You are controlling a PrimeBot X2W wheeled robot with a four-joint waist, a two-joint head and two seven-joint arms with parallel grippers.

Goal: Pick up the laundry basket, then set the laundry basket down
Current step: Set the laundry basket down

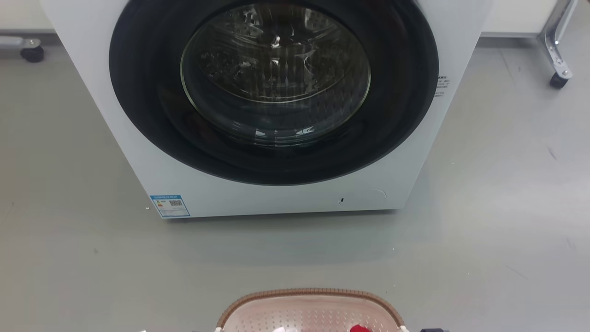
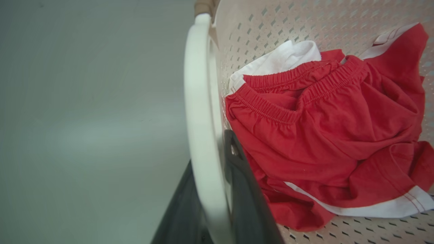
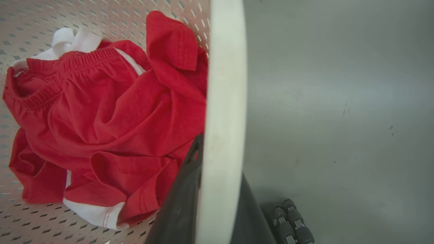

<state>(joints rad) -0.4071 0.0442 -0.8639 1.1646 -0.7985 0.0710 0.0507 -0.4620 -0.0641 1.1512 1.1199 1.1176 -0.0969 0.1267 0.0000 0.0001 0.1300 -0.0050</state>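
The laundry basket [image 1: 313, 295], pale pink and perforated with a brown woven rim, shows at the bottom edge of the head view, in front of the washing machine. My left gripper [image 2: 210, 152] is shut on the basket's white left handle [image 2: 200, 101], one dark finger on each side of it. In the same way, my right gripper [image 3: 220, 162] clamps the white right handle [image 3: 225, 84]. Red clothes with white trim [image 2: 339, 135] [image 3: 101, 118] and a white garment [image 2: 284, 57] lie inside the basket. Whether the basket rests on the floor cannot be told.
A white washing machine [image 1: 276, 198] with a round dark glass door, shut, stands straight ahead on the grey floor. Wheeled metal legs stand at the far right [image 1: 557, 69] and far left [image 1: 30, 50]. A dark roller wheel [image 3: 291, 220], likely of my own base, stands on the floor beside the right handle.
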